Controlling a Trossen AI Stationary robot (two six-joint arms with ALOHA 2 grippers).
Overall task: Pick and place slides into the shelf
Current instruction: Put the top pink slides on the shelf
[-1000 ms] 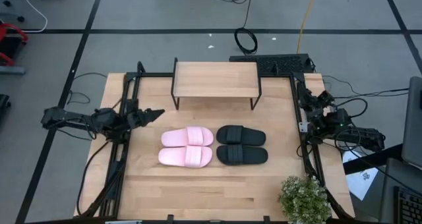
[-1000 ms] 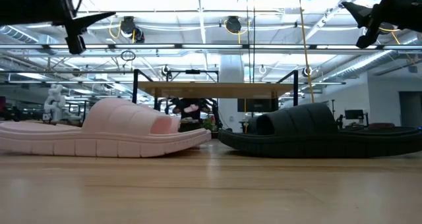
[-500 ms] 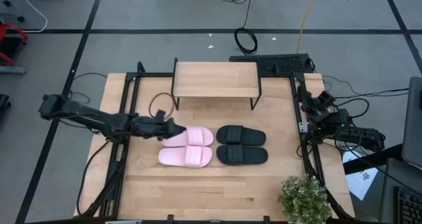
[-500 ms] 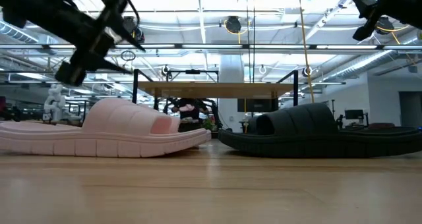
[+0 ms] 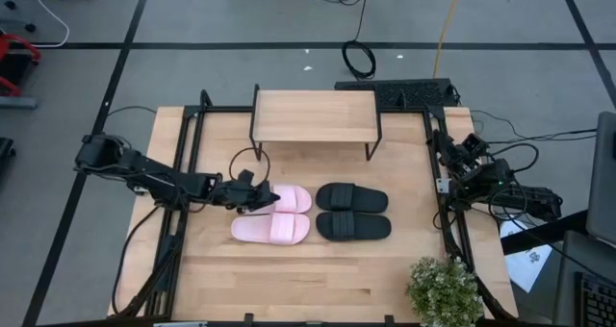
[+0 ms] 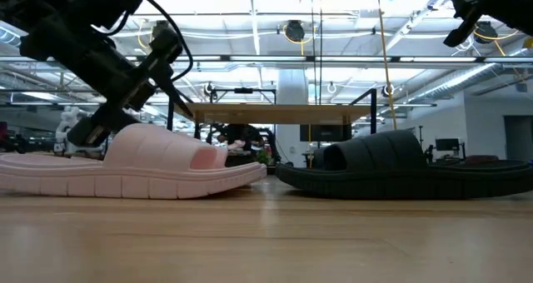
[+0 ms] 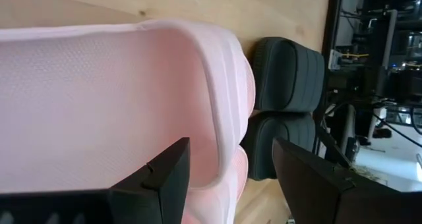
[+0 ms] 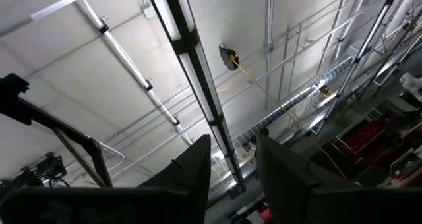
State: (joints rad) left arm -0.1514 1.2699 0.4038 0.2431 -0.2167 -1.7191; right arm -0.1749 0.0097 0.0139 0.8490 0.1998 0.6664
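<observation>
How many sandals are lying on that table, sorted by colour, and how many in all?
Pale pink slides: 2
Black slides: 2
Total: 4, all on the table in front of the shelf, none on it yet.

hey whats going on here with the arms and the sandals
The left gripper is reaching in, open, at the heel end of the pink sandal nearer the shelf, one of its fingers over the footbed. All four sandals lie on the table; none are on the shelf yet. The right gripper waits at the table's right edge.
</observation>
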